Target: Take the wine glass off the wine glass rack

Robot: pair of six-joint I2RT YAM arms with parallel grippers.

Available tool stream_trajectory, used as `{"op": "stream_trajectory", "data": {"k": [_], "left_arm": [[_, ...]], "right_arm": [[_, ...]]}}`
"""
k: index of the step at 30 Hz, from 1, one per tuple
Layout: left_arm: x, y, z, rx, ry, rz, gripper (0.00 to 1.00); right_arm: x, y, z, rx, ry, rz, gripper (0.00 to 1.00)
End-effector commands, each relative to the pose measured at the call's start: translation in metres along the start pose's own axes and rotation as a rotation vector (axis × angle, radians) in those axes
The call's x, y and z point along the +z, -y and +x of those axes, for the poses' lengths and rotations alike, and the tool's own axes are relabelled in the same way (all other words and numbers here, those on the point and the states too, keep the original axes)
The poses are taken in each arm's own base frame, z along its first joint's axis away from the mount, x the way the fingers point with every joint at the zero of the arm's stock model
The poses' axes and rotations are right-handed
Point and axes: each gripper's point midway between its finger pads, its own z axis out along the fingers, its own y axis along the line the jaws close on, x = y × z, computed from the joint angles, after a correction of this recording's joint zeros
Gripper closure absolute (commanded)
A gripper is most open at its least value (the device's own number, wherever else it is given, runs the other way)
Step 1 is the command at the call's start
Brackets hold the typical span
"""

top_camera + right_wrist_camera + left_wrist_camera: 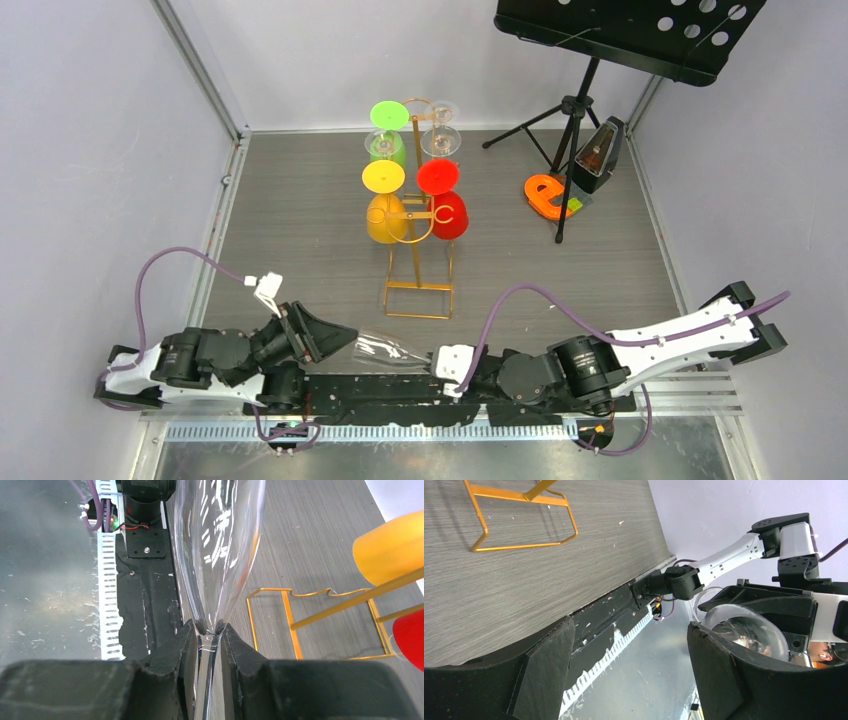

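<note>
Pinching wine glass point(220, 540) stem: right claw point(209, 639).

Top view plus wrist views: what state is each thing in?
Held glass: off the rack, lying sideways.
Right claw: shut on held glass's stem.
Left claw: open, holding nothing.
Rack: upright.
Green glass: hanging on rack.
Yellow glass: hanging on rack.
Red glass: hanging on rack.
Music stand: upright.
</note>
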Motion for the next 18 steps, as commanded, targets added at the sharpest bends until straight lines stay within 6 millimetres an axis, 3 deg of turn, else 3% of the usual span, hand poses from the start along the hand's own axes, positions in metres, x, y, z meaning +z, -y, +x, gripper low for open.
{"op": "stream_trajectory", "data": {"k": [1,7,18], "left_arm": [[0.000,0.017,-0.001,-0.055,-0.003,0.063,0.20],[-0.003,0.022,0.004,-0.053,-0.040,0.085,0.25],[-0.003,0.020,0.007,-0.064,-0.049,0.093,0.29]], "right_arm": [[0.006,0.001,-0.027,-0.046,0.078,0.009,0.94],[0.010,0.003,-0.026,-0.078,0.059,0.020,0.94],[-0.005,0.009,-0.021,-0.019,0.077,0.032,0.94]]}}
